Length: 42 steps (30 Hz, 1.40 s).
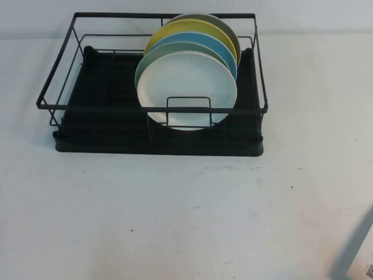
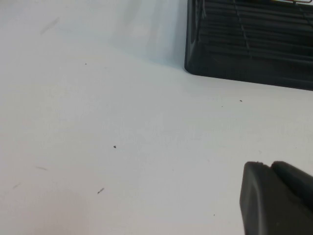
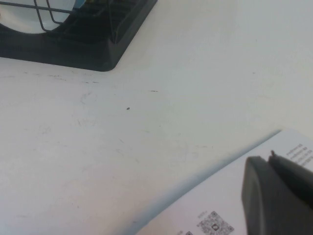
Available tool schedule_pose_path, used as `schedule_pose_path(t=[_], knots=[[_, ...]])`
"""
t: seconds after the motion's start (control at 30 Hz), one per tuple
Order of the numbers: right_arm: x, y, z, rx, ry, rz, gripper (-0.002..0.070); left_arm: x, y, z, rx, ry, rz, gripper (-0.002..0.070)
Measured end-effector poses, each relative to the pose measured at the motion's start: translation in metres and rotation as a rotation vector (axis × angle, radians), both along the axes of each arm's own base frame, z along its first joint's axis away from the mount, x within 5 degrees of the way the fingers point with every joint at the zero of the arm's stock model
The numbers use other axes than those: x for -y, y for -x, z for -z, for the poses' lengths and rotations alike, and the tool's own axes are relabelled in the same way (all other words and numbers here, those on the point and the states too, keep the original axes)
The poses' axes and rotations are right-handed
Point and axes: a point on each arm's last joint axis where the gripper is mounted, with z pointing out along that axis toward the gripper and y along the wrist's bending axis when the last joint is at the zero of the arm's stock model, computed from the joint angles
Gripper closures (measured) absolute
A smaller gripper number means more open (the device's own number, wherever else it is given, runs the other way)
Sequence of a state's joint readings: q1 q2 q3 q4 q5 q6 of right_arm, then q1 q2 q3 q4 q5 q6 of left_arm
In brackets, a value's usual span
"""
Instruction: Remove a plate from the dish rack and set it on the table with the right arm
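Five plates, high view: standing on edge in a row inside the dish rack (image 1: 157, 105), toward its right half.
Front plate: the white plate (image 1: 187, 87), nearest the camera, its lower edge behind a small wire loop of the rack front.
Behind it, in order: pale green plate (image 1: 143, 65), blue plate (image 1: 201, 41), yellow plate (image 1: 175, 28), grey-green plate (image 1: 228, 26).
Dish rack, high view: black wire frame on a black tray base, standing on the far half of the table (image 1: 175, 216); left half of the tray bare.
Table, high view: white, with small dark specks and scuffs.
Lower right corner, high view: a grey blurred shape and a bit of white printed sheet (image 1: 368, 265) at the frame edge.
Grippers, high view: neither in view.
Left wrist view: left gripper (image 2: 276, 200) low over the table, well apart from a corner of the rack's tray base (image 2: 244, 54).
Left jaws: both dark fingers visible, shut together.
Right wrist view: right gripper (image 3: 279, 196) above a white printed sheet with a QR code (image 3: 215, 223) lying on the table.
Right jaws: both dark fingers visible, shut together.
Also right wrist view: corner of the dish rack (image 3: 83, 44), a slice of the white plate (image 3: 24, 19) behind its wires.
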<state>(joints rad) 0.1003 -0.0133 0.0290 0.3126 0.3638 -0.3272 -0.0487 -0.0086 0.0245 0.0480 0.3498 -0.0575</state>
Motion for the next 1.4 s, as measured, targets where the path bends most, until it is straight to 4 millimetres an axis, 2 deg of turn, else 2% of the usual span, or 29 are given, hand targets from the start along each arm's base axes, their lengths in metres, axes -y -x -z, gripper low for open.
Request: schedule_pose_path(t=[1.4], knots=[[0.0009, -0.0001, 0.0003, 0.003, 0.030, 0.002, 0.0694, 0.0000, 0.0000, 0.0000, 0.000, 0.000, 0.000, 0.0679]])
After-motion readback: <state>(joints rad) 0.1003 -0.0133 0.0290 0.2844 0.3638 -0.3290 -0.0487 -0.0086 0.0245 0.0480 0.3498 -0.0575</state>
